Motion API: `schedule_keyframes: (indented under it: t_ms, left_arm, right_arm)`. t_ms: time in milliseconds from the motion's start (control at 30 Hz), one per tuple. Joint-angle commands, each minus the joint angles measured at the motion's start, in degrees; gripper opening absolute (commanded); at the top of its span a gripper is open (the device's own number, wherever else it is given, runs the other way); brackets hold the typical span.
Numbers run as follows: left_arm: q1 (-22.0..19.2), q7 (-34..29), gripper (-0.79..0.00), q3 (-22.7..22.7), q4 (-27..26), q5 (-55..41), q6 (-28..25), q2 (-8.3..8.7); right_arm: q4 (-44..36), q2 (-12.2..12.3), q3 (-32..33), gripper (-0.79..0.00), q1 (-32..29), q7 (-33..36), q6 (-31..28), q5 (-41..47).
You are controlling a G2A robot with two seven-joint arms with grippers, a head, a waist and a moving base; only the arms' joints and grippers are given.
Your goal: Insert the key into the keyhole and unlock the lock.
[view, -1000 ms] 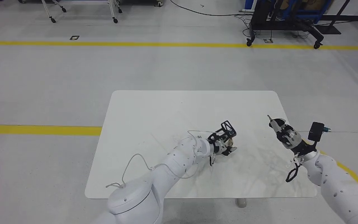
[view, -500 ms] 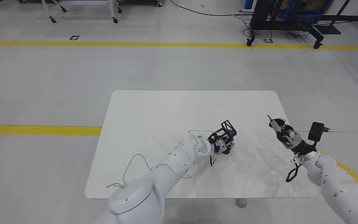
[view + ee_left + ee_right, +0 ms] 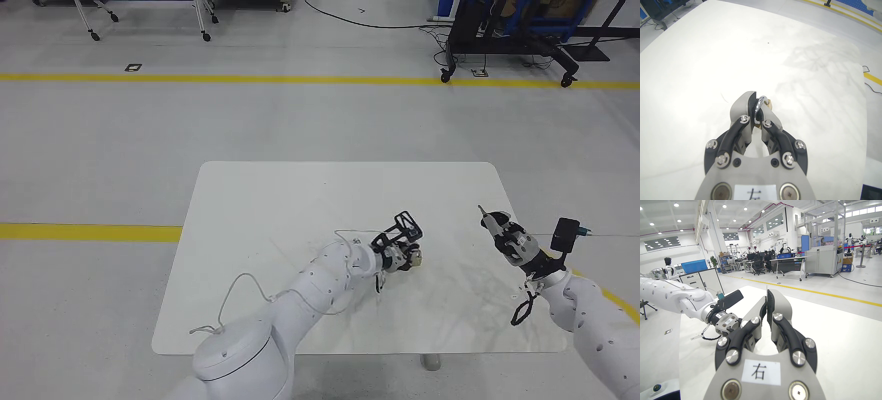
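White table (image 3: pixel 260 200). Left gripper (image 3: pixel 757 108), 3 o'clock of table centre, clamped on lock (image 3: pixel 769 103) by steel shackle (brass body just past fingertips). Right gripper (image 3: pixel 767 303), at 3 o'clock edge, pinched shut on key (image 3: pixel 766 289). Both grasps made. Key well apart from lock, so insertion and turn not yet done.
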Motion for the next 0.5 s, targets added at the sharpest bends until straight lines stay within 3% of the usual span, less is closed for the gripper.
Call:
schedule_keyframes:
  t_ms: [0,467]
  left_arm:
    - [-0.68,1.25,-0.785,-0.93,0.3,-1.45,-1.42,0.32]
    - [-1.12,3.83,-0.785,-3.0,0.43,-4.65,-1.73,1.24]
  right_arm:
    - [0.0,0.0,0.0,-0.785,0.0,0.0,0.0,0.0]
    - [0.0,0.0,0.0,-0.785,0.0,0.0,0.0,0.0]
